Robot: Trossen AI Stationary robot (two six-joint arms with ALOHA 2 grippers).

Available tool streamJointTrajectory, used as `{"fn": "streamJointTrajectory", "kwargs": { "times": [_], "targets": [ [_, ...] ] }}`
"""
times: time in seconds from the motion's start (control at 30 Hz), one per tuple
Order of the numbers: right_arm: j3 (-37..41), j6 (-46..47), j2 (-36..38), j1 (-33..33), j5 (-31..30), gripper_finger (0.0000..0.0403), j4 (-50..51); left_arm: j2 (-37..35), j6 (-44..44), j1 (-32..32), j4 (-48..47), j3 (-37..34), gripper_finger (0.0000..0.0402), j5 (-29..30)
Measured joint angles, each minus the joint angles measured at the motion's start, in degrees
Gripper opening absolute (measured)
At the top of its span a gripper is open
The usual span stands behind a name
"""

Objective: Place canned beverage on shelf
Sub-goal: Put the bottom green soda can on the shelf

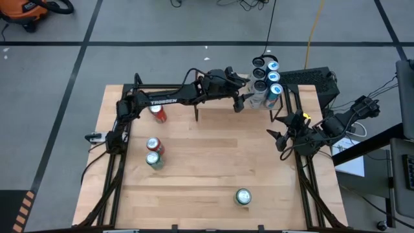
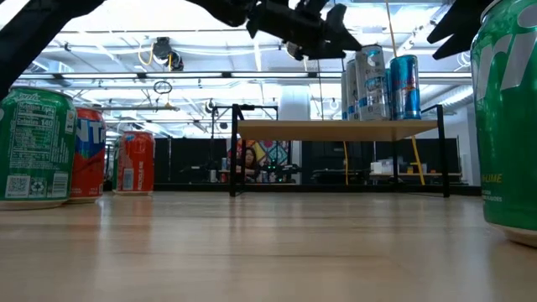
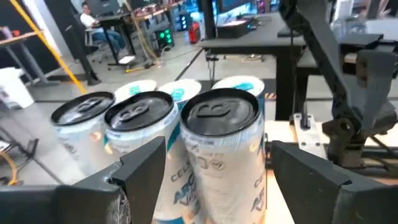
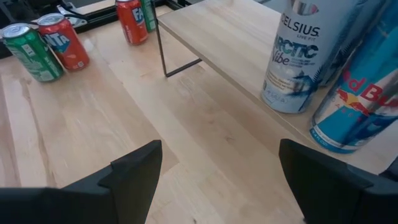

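Nearest me, lower right of the high view, a green can stands alone on the bench. My right hand waits wide open and empty at right. Farther up, my left hand straddles the white Celsius can on the shelf, fingers spread, beside the other cans.

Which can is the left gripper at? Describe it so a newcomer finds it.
Find the shelf at the table's far edge; cans cluster at its right end. The left gripper straddles a white Celsius can, the one nearest the shelf's middle, unlike the blue Red Bull can beside it.
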State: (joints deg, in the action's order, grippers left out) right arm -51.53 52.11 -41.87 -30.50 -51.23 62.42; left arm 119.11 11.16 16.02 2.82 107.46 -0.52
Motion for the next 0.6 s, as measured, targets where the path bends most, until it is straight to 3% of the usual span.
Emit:
{"fn": "streamJointTrajectory", "kwargs": {
  "times": [0.2,0.3,0.43,0.6],
  "targets": [
    [0.0,0.8,-0.03,0.0,-0.96,0.0311,0.44,-4.15,0.26,-0.37,-8.4,-0.85,0.0279,2.26],
    [1.18,0.9,-0.07,-0.39,-1.28,0.0311,-0.12,-8.26,-0.24,-0.91,-12.44,-4.5,0.0279,2.56],
    [5.97,1.81,-0.17,-1.87,-1.38,0.0311,-5.1,-14.94,-1.67,-3.16,-12.22,-14.5,0.0279,5.0],
    [12.45,-3.79,-0.22,-4.32,1.9,0.0311,-20.39,-24.24,-4.68,-9.94,-5.21,-30.42,0.0279,10.85]
  ]
}}
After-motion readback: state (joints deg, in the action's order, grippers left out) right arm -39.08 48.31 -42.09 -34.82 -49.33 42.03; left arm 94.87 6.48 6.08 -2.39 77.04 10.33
